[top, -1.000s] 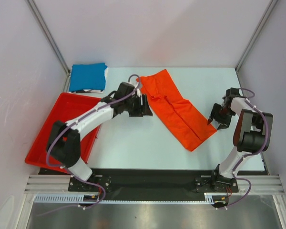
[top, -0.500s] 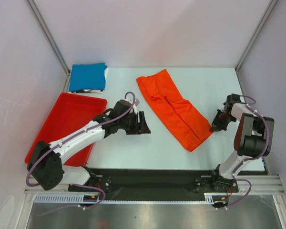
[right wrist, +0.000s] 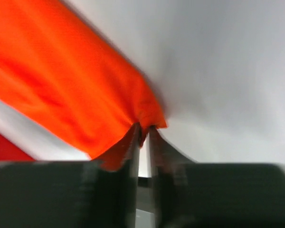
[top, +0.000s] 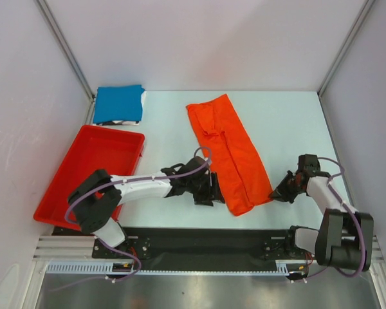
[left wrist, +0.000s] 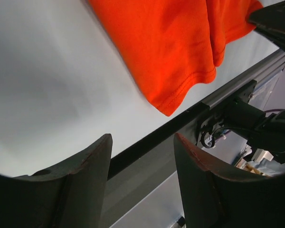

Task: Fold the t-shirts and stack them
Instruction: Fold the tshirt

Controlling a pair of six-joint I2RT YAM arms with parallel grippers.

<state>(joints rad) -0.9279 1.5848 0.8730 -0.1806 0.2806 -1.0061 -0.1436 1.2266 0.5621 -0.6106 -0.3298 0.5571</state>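
Looking straight down into a robotics lab test cell here. Plain white panel walls (top: 199, 45) box in a pale matte table (top: 289, 122), and silver aluminium frame posts (top: 65, 48) run up the corners. Along the near edge, a flat black base plate (top: 206, 239) and a slotted aluminium rail (top: 206, 265) carry the white-and-black left robot arm (top: 140, 187) and the matching right robot arm (top: 328, 199).

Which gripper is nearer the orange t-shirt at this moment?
Right. The right gripper is pinched shut on the near right corner of the orange t-shirt, so it touches the fabric. The left gripper sits open beside the shirt's near left edge and holds no fabric.
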